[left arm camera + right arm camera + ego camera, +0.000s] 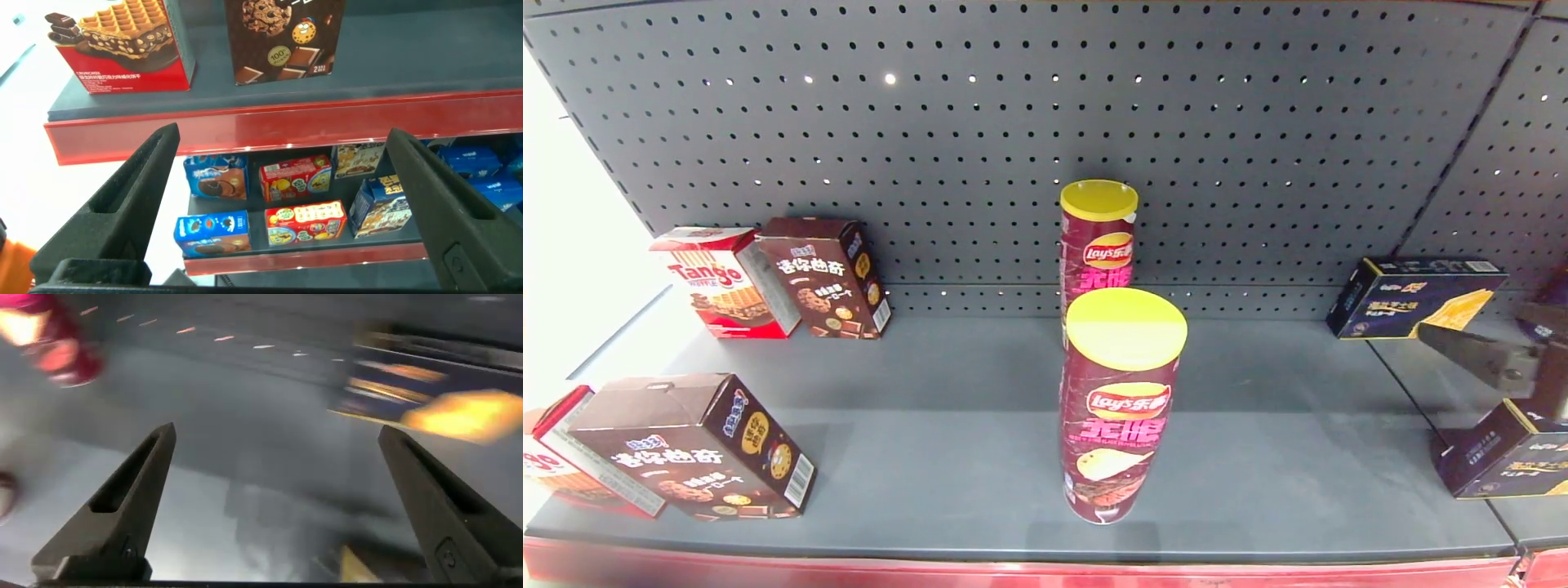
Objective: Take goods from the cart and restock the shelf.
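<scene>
Well left of the parted right jaws, front chip can (1121, 408)

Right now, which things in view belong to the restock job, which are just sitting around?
Job: grey metal shelf board; two maroon cylindrical crisp tubes with yellow lids; open right claw; open left claw.
Likely bystanders: red wafer box; brown cookie boxes; dark blue boxes; perforated back panel; small cartons on the lower shelf.
</scene>
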{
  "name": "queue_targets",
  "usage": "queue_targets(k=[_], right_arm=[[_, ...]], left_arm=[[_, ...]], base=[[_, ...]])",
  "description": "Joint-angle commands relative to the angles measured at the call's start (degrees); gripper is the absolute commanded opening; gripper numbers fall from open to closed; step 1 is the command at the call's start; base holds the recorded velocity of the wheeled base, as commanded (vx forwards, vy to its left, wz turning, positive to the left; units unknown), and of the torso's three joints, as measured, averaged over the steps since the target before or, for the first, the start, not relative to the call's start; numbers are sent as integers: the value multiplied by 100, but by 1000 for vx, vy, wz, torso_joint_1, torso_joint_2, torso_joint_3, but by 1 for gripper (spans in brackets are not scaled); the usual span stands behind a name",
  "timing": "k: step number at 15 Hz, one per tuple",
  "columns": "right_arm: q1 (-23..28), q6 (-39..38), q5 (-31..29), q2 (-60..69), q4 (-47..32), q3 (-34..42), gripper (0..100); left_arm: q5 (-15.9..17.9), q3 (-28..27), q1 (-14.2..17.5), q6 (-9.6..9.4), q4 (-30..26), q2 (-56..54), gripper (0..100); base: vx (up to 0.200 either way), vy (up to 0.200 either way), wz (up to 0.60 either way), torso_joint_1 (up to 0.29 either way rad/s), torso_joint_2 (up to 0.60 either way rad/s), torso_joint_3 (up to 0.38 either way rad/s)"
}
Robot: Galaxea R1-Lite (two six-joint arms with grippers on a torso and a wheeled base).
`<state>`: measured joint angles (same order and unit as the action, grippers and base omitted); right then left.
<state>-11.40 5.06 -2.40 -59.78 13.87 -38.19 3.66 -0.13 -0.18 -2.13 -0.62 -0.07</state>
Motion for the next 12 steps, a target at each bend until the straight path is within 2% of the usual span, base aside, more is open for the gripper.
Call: queue_targets(k=[1, 5, 8, 10, 12], right_arm=[[463, 470, -243, 1970, 19, 1235, 100], [533, 619, -278, 3219, -60, 2061, 100], [569, 399, -270, 4291, -218, 2800, 100], [525, 4, -243, 5416, -394, 3635, 100], [525, -339, -217, 5433, -368, 3819, 100]], left_arm=[[12, -4, 1, 2, 1, 7, 100], [3, -4, 1, -6, 1, 7, 100], [12, -4, 1, -6, 1, 7, 100], [12, -4, 1, -6, 1, 7, 100], [3, -4, 1, -6, 1, 7, 100]], base=[[0, 0, 0, 0, 0, 0], [0, 0, 0, 0, 0, 0], [0, 0, 0, 0, 0, 0], [0, 0, 0, 0, 0, 0], [0, 0, 0, 0, 0, 0]])
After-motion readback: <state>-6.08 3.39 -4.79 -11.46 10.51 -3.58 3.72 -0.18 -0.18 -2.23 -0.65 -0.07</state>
